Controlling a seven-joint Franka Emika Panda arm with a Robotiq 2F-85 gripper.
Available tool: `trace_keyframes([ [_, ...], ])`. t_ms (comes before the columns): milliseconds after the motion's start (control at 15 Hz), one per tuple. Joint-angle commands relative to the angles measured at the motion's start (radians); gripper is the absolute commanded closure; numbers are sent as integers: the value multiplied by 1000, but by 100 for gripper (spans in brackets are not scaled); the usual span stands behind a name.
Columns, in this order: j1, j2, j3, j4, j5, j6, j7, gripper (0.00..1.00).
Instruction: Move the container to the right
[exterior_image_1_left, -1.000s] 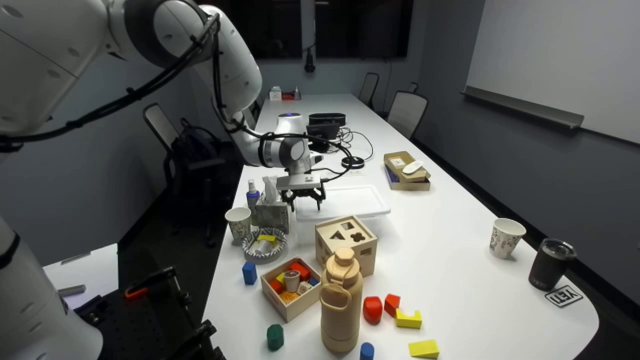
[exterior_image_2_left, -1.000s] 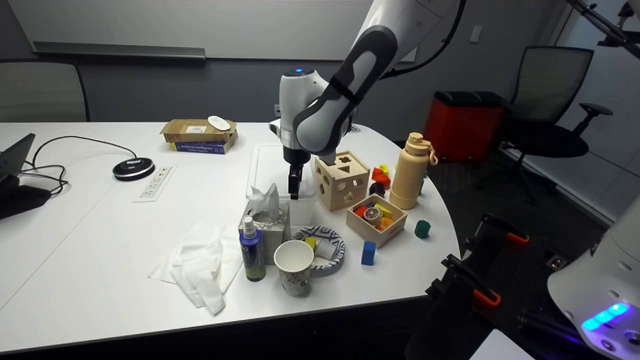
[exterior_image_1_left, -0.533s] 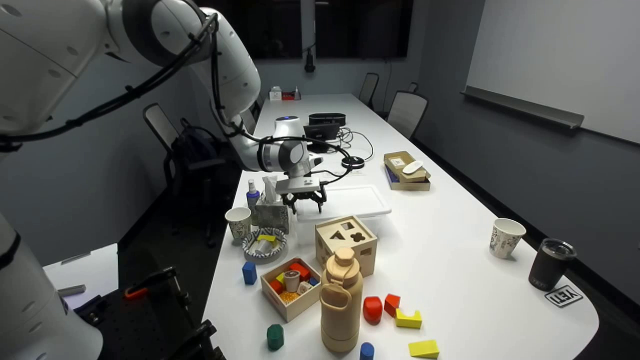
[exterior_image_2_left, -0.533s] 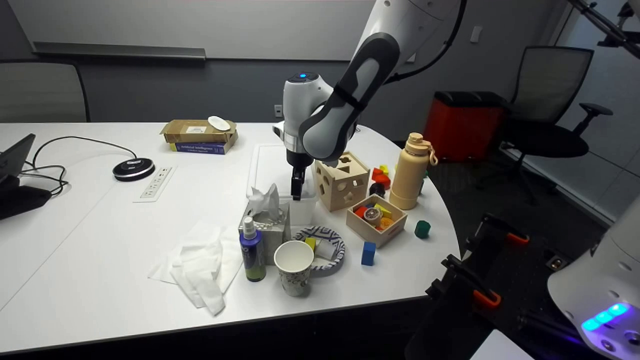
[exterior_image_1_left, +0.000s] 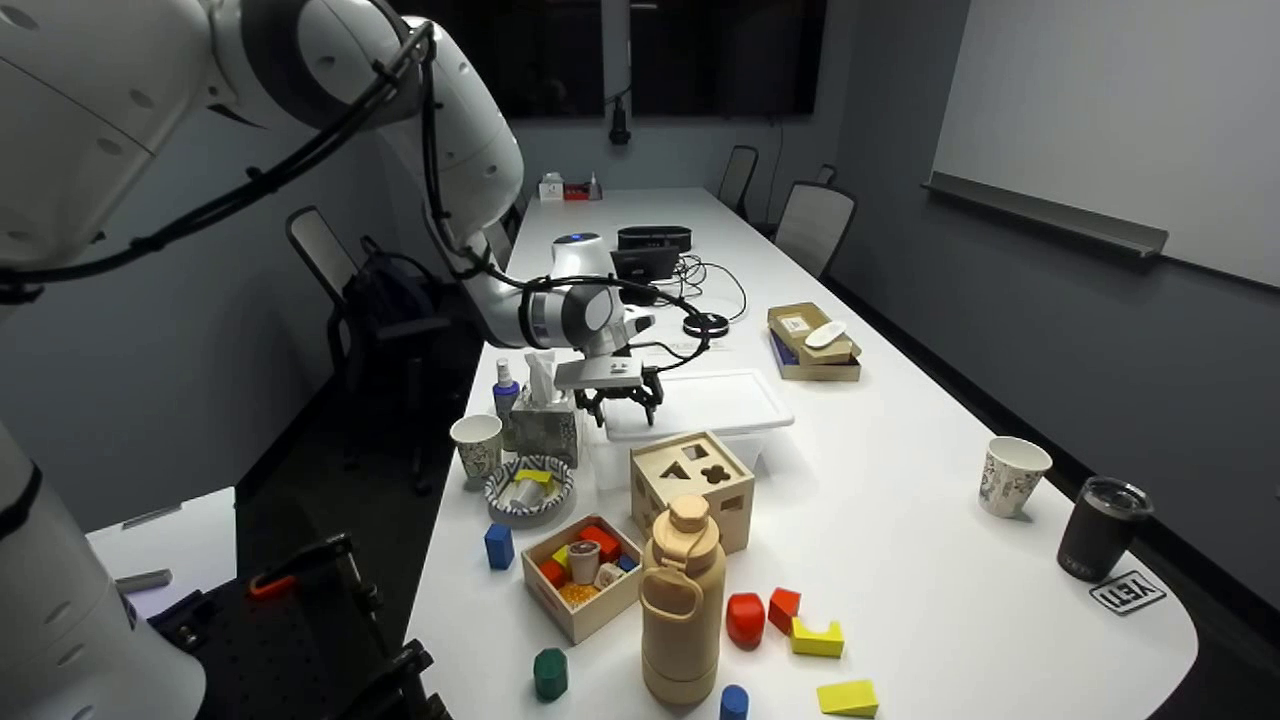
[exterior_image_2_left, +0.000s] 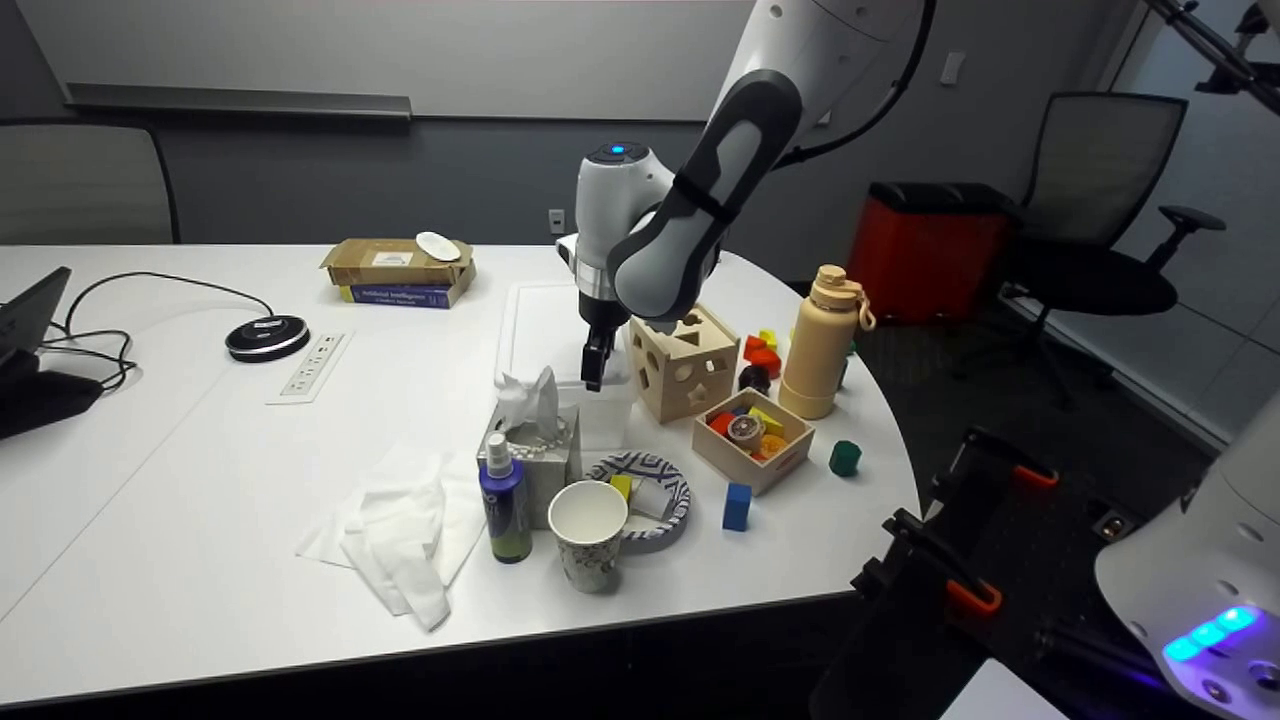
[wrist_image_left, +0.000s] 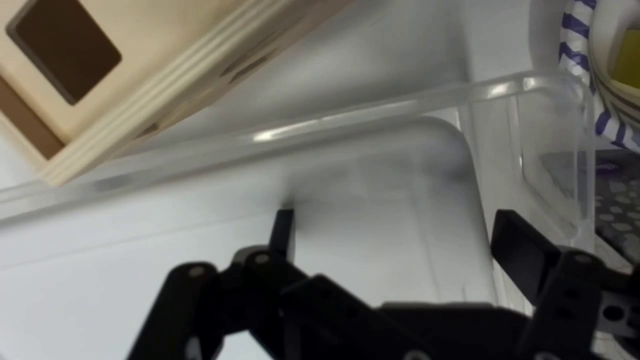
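Observation:
The container (exterior_image_1_left: 700, 403) is a low, clear plastic box with a white top, on the table behind the wooden shape box. It also shows in an exterior view (exterior_image_2_left: 545, 330), partly hidden by the arm and tissue box. My gripper (exterior_image_1_left: 625, 420) is over its end nearest the tissue box, fingers pointing down; it also shows in an exterior view (exterior_image_2_left: 593, 383). In the wrist view the gripper (wrist_image_left: 395, 217) is open with nothing between its fingers. One finger is over the white top (wrist_image_left: 370, 240), the other over the clear end rim. I cannot tell whether either finger touches.
The wooden shape box (exterior_image_1_left: 692, 490) stands close against the container's near side. The tissue box (exterior_image_1_left: 545, 432) and patterned bowl (exterior_image_1_left: 530, 487) are by its end. A tan bottle (exterior_image_1_left: 684, 600) and a tray of blocks (exterior_image_1_left: 583, 577) stand nearer. Cardboard boxes (exterior_image_1_left: 815, 343) lie beyond.
In an exterior view, my gripper and the container's white top have shifted slightly to the right. The gripper stays open. The surrounding objects have not moved.

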Motion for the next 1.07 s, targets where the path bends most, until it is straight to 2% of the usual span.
trace_keyframes([
  [0,14,-7,-28,1,1,25,60,0],
  [1000,24,51,-115,119,4,13,180,0],
])
